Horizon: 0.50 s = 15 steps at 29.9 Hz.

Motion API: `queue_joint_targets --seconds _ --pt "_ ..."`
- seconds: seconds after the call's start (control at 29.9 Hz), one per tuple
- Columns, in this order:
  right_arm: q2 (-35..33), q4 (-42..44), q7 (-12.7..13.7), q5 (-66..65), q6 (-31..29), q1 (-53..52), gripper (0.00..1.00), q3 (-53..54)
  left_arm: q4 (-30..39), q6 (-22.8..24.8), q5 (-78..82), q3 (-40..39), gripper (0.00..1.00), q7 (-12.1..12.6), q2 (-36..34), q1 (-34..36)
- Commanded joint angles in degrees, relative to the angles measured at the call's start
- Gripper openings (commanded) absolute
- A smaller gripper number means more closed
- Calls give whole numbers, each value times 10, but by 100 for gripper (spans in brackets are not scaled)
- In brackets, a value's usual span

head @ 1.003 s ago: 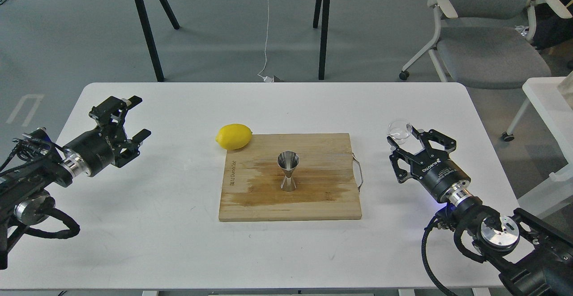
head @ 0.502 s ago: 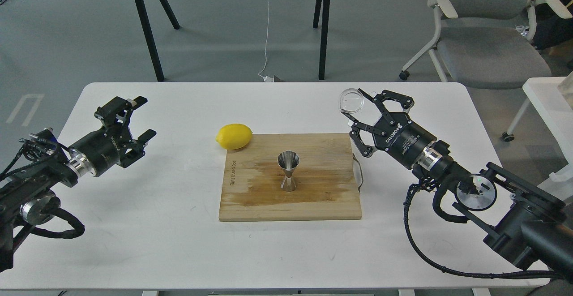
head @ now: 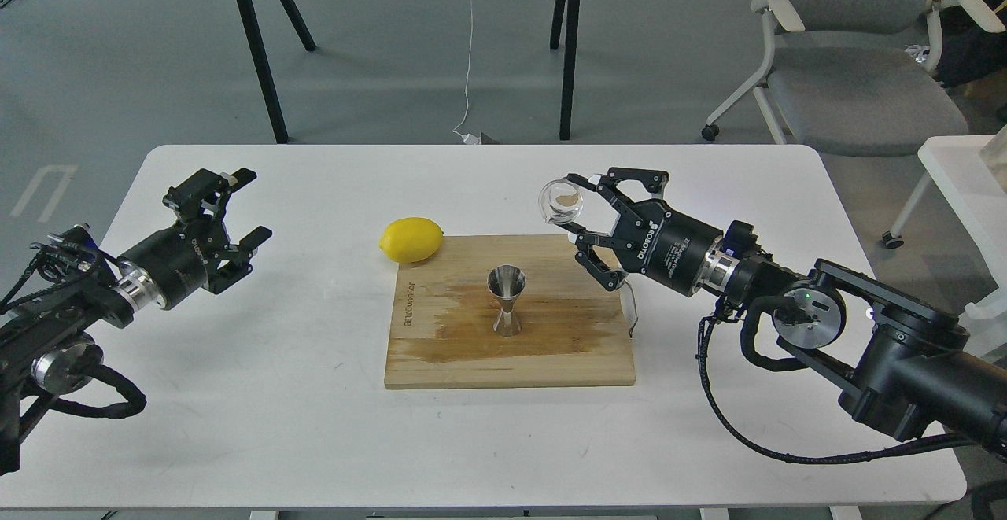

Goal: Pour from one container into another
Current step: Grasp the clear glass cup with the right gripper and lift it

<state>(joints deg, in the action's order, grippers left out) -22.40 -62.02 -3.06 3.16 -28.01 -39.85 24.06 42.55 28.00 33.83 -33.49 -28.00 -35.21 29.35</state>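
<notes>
The small clear glass cup (head: 560, 201) is held in the air, about upright, above the far right corner of the wooden board (head: 440, 347). My right gripper (head: 579, 210) is shut on it, reaching in from the right. The steel hourglass jigger (head: 507, 300) stands upright in the middle of the board, below and left of the cup, and nothing touches it. Over the table's left side my left gripper (head: 245, 205) hovers open and holds nothing.
A yellow lemon (head: 411, 239) lies on the white table (head: 236, 394) at the board's far left corner. The board has a metal handle (head: 632, 307) on its right edge. Beyond the table are black table legs (head: 260, 56) and a grey office chair (head: 850, 56).
My right arm has carried the glass cup leftward, from the table's right side to above the board's far right corner, and the cup has stayed about upright. The left arm has barely moved.
</notes>
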Motion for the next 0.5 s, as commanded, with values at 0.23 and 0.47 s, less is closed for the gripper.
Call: queue_joint_targets --seconds 0.23,0.47 --pt "0 0 1 -75 0 -3 44 -20 0 0 0 0 100 0 4 -2" --pt "10 0 7 -118 0 -17 45 -24 0 0 0 -1 99 0 4 -2"
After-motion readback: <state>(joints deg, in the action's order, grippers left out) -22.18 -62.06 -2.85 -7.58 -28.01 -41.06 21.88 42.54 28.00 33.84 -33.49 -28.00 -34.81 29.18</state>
